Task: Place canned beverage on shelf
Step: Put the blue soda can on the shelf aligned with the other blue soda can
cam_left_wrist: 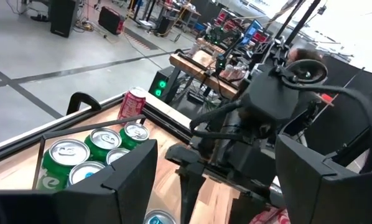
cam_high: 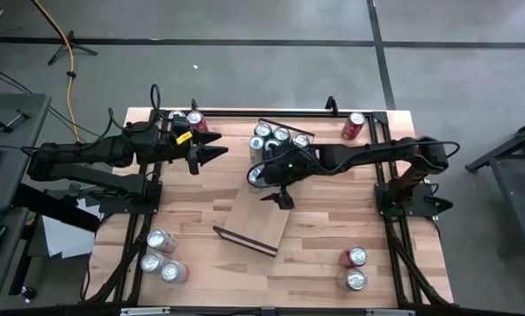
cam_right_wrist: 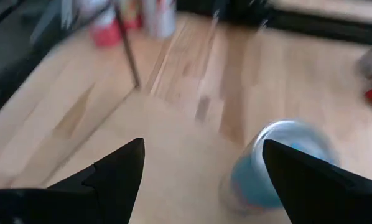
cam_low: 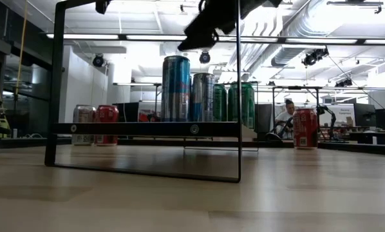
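two tools stood open and empty — the right tool (cam_high: 281, 197) at mid-frame just beside a blue can (cam_high: 256, 175) on the shelf (cam_high: 255, 224), likely releasing it; the left tool (cam_high: 212, 154) waited upper left over the worktop (cam_high: 192, 211).

The shelf (cam_high: 261, 218), a flat light-wood board with dark end rails, lies skewed at mid-table and carries a tight group of upright cans at its far end, including a tall blue can (cam_low: 176, 88) and green cans (cam_left_wrist: 65, 160).
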Controlling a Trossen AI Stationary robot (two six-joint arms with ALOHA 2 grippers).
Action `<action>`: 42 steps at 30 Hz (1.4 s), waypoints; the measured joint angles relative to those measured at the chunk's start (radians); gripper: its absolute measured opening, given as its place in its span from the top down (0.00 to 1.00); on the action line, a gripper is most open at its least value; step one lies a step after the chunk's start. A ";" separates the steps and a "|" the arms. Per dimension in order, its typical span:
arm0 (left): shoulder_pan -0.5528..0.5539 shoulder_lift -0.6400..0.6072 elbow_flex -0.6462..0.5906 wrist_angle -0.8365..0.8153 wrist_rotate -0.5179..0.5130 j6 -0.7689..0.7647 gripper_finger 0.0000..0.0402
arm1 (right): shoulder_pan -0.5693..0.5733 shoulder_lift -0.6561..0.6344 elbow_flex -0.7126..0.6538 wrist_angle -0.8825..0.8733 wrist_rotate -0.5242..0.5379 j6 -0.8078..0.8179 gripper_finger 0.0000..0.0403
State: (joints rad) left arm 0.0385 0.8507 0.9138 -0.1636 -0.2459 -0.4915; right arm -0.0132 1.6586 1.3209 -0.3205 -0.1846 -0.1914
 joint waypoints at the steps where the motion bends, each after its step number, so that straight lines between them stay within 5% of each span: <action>1: 0.000 0.000 0.000 0.000 0.000 0.004 0.38 | 0.000 -0.004 0.000 0.037 0.020 0.022 0.23; 12: 0.000 0.000 0.000 0.006 0.000 0.006 0.38 | 0.017 0.072 0.001 0.223 0.111 0.326 0.23; 19: 0.000 0.000 0.000 0.005 0.000 0.006 0.38 | 0.051 0.102 0.001 0.230 0.205 0.317 0.23; 42: 0.000 0.000 0.000 0.005 0.000 0.014 0.38 | 0.049 0.086 0.001 0.192 0.244 0.331 0.23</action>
State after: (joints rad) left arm 0.0385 0.8505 0.9138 -0.1589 -0.2462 -0.4770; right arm 0.0357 1.7445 1.3219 -0.1286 0.0598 0.1397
